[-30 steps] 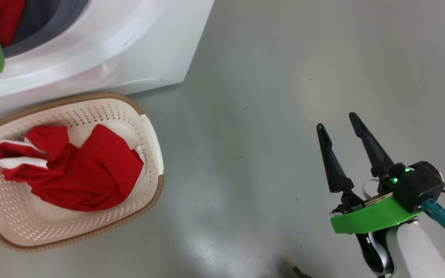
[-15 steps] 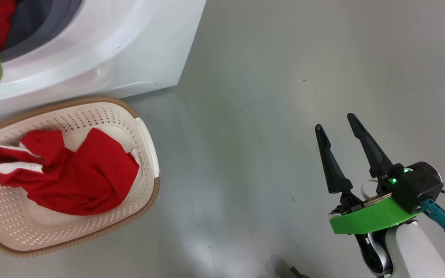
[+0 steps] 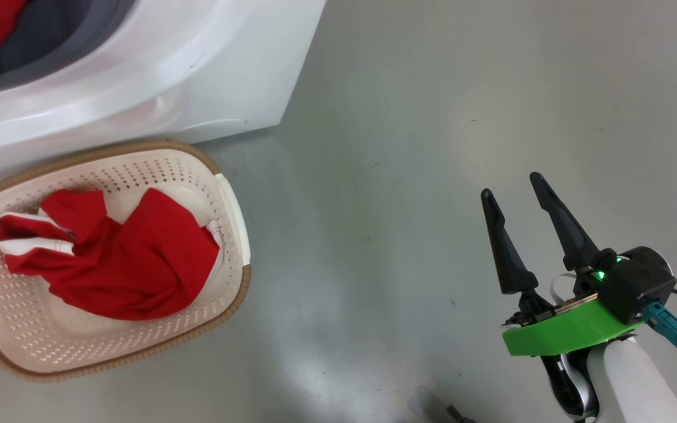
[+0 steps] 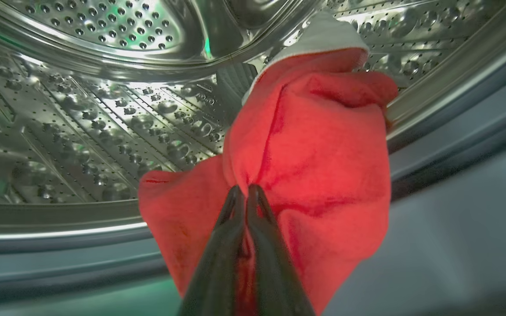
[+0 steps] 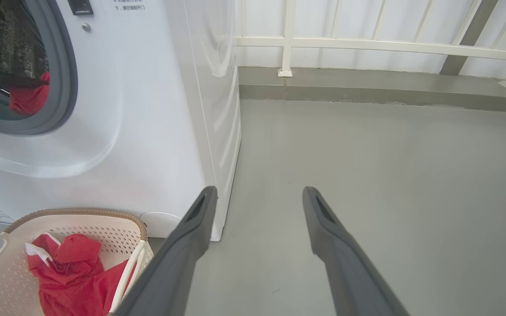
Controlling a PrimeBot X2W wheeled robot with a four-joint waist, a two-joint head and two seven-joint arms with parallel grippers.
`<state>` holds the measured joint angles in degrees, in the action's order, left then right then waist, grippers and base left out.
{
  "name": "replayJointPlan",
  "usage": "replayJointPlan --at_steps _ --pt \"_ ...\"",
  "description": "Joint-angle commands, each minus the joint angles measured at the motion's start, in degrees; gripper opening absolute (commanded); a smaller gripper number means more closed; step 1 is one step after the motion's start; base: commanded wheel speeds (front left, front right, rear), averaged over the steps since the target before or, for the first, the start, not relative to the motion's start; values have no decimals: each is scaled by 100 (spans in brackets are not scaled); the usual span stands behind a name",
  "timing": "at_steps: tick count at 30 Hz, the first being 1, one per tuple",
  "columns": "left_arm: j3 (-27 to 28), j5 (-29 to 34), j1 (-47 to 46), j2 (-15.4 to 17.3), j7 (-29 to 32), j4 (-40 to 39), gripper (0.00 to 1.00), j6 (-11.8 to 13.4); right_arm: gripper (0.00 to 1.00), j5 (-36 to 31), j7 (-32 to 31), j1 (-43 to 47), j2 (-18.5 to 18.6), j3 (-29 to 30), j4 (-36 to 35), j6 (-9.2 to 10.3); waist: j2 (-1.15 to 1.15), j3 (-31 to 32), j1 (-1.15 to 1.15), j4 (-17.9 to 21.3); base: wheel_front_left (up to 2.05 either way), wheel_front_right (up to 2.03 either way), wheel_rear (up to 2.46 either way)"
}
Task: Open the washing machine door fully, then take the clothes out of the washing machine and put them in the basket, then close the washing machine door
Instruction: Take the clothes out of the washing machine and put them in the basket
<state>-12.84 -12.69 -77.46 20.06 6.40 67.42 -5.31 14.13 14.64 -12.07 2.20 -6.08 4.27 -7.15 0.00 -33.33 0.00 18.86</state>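
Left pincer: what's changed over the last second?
The left pincer closed on the red garment in the drum. The right pincer stays open over the floor; the other garment lies unmoved in the basket. Head camera swayed slightly.

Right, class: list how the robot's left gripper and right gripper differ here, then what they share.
The left gripper is shut, pinching a red garment; the right gripper is open and holds nothing.
The left gripper reaches inside the washing machine; the right gripper hangs over the grey floor.
Both have two long dark fingers.
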Motion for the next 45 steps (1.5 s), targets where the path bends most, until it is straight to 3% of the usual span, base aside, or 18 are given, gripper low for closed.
replayJointPlan --at_steps 1,22,45 --pt "49 -61 -39 275 -222 -199 0 59 100 68 36 40 67 -69 -107 -34 0 -17 0 -47 0 0 0" --pt "69 -353 670 178 -1675 -676 0 -10 100 21 36 -79 67 -61 -35 -34 0 103 0 -482 0 0 0" --pt "302 -803 2469 14 -2098 -2348 0 276 100 -127 36 -6 67 132 27 -34 0 708 0 -866 0 0 0"
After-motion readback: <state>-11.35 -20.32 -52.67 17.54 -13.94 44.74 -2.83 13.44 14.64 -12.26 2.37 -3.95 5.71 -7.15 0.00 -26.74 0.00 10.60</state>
